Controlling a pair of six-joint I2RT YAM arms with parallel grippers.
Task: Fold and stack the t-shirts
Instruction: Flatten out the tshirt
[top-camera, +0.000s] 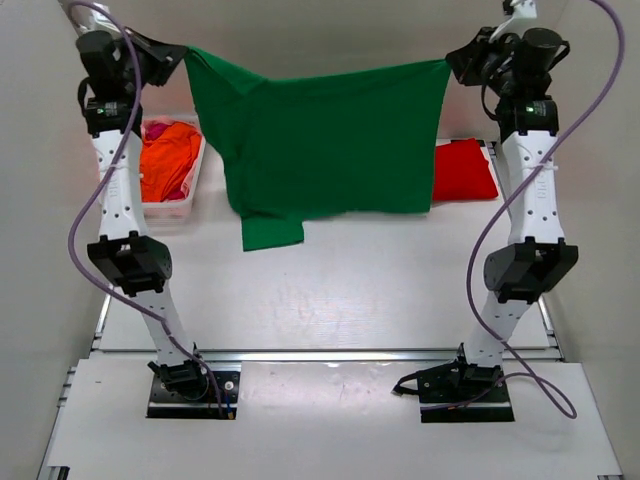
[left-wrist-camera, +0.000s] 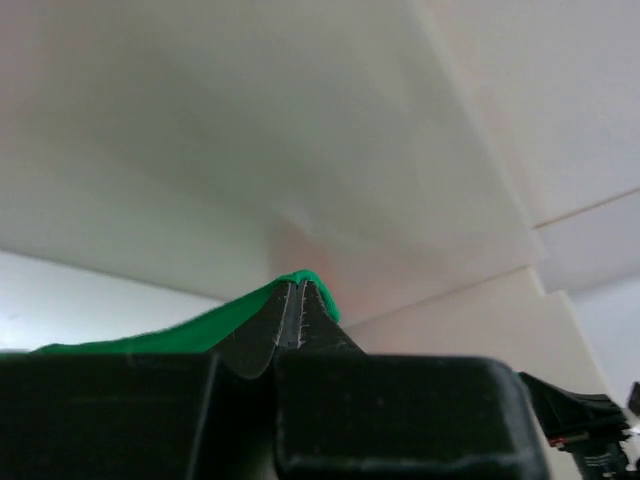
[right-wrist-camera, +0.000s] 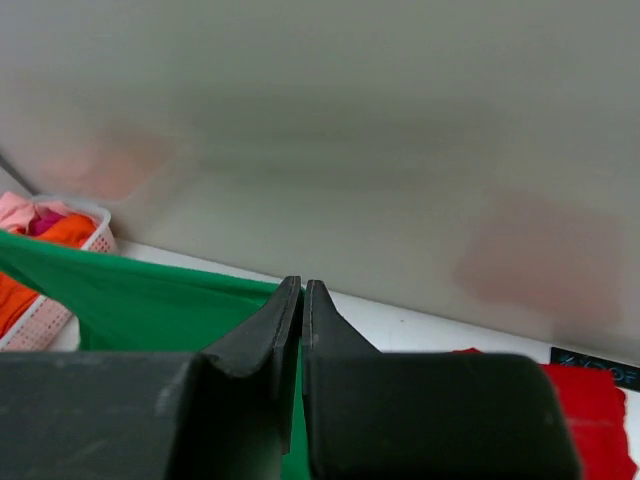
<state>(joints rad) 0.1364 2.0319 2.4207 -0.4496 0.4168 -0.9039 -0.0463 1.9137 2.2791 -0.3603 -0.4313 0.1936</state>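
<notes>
Two white arms (top-camera: 118, 195) with black joints (top-camera: 130, 262), looping purple cables (top-camera: 71, 240), black base plates (top-camera: 225, 400)

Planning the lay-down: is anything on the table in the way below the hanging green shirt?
Nothing visible does. The table before the green shirt is bare; the basket sits left of it, the red shirt right. The shirt hides the surface behind it.

We had both arms raised high and spread wide apart, elbows bent, forearms rising steeply above their bases. Our left end effector (top-camera: 172, 52) and right end effector (top-camera: 458, 62) pointed inward toward each other at matching height. Each had its fingers pressed together, pinching a top corner of the dark green t-shirt (top-camera: 320, 140).
</notes>
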